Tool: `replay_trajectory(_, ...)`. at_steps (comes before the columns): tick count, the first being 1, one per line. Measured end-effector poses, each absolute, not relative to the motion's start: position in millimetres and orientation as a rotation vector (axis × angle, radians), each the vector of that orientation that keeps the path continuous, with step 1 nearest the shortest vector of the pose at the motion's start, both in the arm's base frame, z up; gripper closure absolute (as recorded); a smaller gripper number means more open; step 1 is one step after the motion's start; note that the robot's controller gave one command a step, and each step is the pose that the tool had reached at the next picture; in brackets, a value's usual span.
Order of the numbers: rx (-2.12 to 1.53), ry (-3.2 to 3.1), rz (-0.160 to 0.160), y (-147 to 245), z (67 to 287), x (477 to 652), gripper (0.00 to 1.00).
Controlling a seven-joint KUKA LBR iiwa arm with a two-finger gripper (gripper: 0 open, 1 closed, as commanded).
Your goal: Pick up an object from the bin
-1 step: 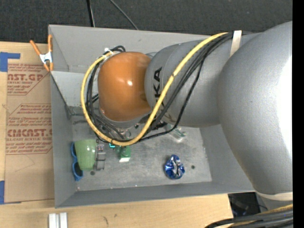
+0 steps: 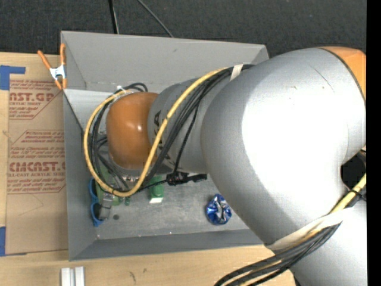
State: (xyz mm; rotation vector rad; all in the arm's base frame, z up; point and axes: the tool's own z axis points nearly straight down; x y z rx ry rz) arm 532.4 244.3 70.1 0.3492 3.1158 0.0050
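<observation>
Grey metal bin (image 2: 178, 55), blue-white crumpled wad (image 2: 218, 210) inside

Grey metal bin (image 2: 149, 55), sloping walls, crumpled blue-and-white thing (image 2: 218, 210) on its floor near the lower wall

A crumpled blue-and-white object (image 2: 218, 210) lies on the floor of the bin (image 2: 161, 52) near its front wall. A small green-and-white piece (image 2: 156, 192) lies left of it, apart.

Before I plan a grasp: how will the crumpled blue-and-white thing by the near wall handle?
The blue-and-white thing looks crumpled, so probably soft and light. Being lumpy, it likely won't roll far.
</observation>
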Motion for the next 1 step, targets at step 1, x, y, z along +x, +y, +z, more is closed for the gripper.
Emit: replay_trajectory(1,0.348,3.116,0.006,244.2,74.0,533.6,1.00)
